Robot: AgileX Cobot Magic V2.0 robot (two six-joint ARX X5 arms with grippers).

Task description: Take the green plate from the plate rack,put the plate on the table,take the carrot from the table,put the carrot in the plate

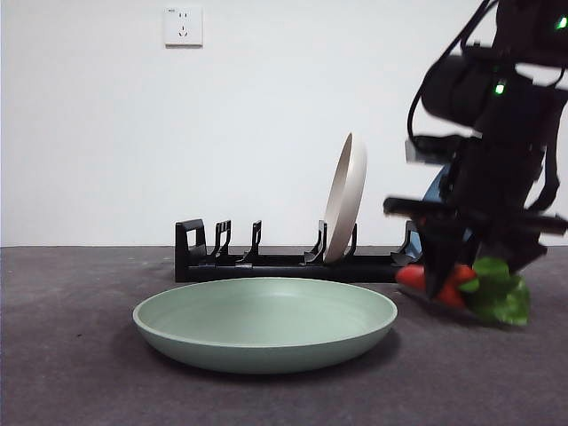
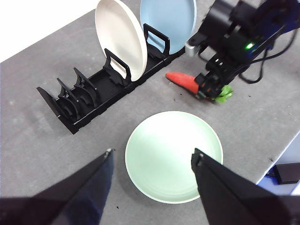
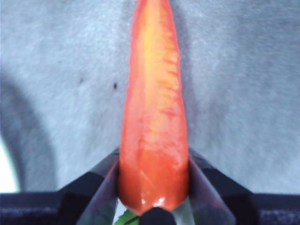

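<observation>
The green plate (image 2: pixel 174 156) lies flat on the table (image 2: pixel 37 154), in front of the plate rack (image 2: pixel 98 91) and apart from it, with bare grey surface all round its rim. The right gripper (image 3: pixel 153 187) is clamped on the carrot (image 3: pixel 153 122) at its thick end, 1 black jaw pressed to each side; the orange body points away from the wrist over the table, and in the front view the carrot (image 1: pixel 435 284) with its green leaves (image 1: pixel 499 293) sits low beside the plate's rim. From above, the carrot (image 2: pixel 183 82) lies between the plate and the occupied end of the rack, well in from the table's edge. That end holds 2 upright plates, the cream-white plate (image 2: pixel 121 37) and the blue plate (image 2: pixel 168 21); the remaining slots stand empty. The left gripper (image 2: pixel 152 159) hangs high above the green plate, jaws spread wide and holding nothing. A black box (image 2: pixel 286 172) lies beyond the table's edge.
</observation>
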